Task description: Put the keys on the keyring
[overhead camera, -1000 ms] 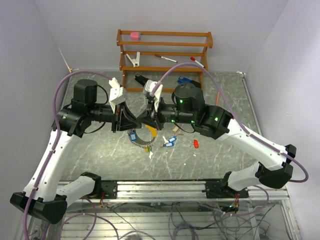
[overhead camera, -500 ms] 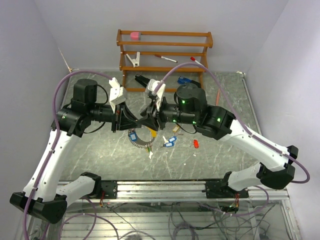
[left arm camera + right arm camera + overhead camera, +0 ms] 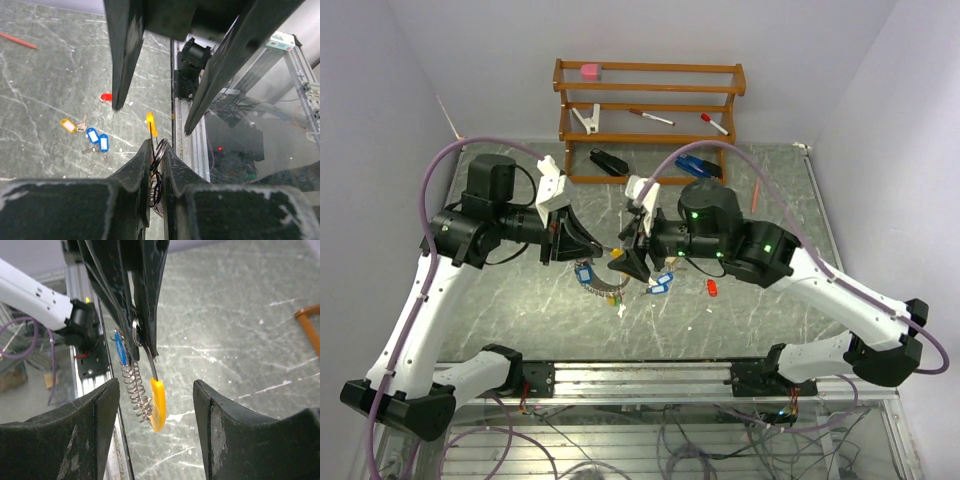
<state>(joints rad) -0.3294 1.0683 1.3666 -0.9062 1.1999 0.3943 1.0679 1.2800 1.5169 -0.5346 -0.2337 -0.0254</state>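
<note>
My left gripper [image 3: 592, 244] [image 3: 159, 146] is shut on the keyring [image 3: 161, 150], a dark wire ring pinched between its fingertips. A silvery coil [image 3: 135, 390], a blue tag [image 3: 119, 353] and a yellow-tagged key [image 3: 158, 405] hang from it. My right gripper [image 3: 628, 266] [image 3: 156, 405] stands open around the yellow tag without touching it. More keys lie loose on the table: two blue tags [image 3: 660, 285] [image 3: 98, 139], a red tag [image 3: 712, 288] [image 3: 106, 97], a yellow tag [image 3: 68, 125] and a small one [image 3: 621, 303] below the ring.
A wooden rack [image 3: 650, 72] at the back holds a pink eraser, a clip and red-capped markers. A black stapler [image 3: 610, 162] and a blue stapler [image 3: 695, 165] sit by its foot. A red pencil [image 3: 756, 195] lies at the right. The metal rail [image 3: 650, 378] runs along the near edge.
My right gripper has opened, let go of the yellow-tagged key and drawn back toward the right and the near edge. The key now hangs from the ring in my left gripper.
</note>
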